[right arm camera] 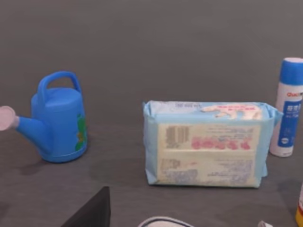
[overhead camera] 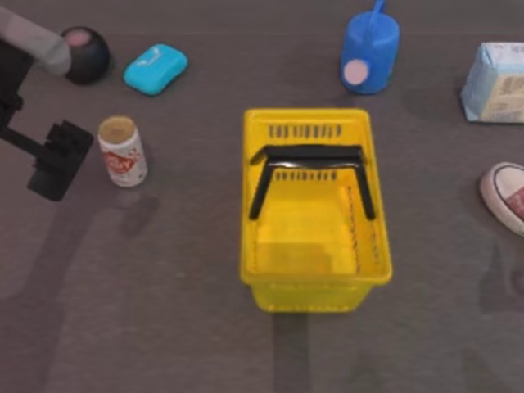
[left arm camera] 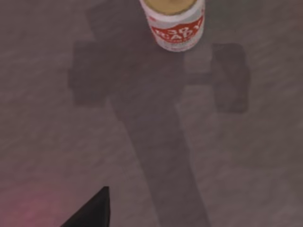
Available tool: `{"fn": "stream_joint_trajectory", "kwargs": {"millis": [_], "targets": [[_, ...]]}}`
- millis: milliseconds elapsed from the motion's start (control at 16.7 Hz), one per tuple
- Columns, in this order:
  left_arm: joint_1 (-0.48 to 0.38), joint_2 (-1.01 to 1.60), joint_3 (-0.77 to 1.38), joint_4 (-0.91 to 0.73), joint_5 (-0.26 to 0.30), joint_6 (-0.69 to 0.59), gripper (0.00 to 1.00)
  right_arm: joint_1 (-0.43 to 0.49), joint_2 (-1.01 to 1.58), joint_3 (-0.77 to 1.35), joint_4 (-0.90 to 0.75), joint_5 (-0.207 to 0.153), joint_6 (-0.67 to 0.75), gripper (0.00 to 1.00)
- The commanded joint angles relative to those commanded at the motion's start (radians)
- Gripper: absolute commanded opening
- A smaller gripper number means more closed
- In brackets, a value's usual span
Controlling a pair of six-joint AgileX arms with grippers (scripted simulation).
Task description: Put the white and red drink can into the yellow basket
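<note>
From above, our left end effector hangs just left of the white and red drink can, apart from it; we cannot tell whether it is released or clenched. The can stands upright on the worktop, well to the left of the yellow basket, which sits mid-worktop with its black handle folded across its far half. Beyond the can lie a teal soap bar and a black ball. Beyond the basket stands a blue watering can; to the basket's right are a pale blue tissue pack and a white and red sneaker. Our right arm does not show in this view.

In our left wrist view the can stands ahead over the arm's shadow, and only one dark fingertip shows.

Our right wrist view shows the watering can, the tissue pack and a blue and white glue stick; one dark fingertip shows.
</note>
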Motion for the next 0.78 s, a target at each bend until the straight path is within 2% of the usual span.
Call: {"fn": "stream_joint_trajectory", "kwargs": {"millis": [420, 780], "targets": [[-0.029, 0.680, 0.640, -0.322, -0.020, 0.170, 1.00, 0.000, 0.000, 0.000, 0.000, 0.000, 0.000, 1.00], [-0.027, 1.036, 0.982, -0.449, -0.042, 0.254, 1.00, 0.000, 0.000, 0.000, 0.000, 0.000, 0.000, 1.00]]}}
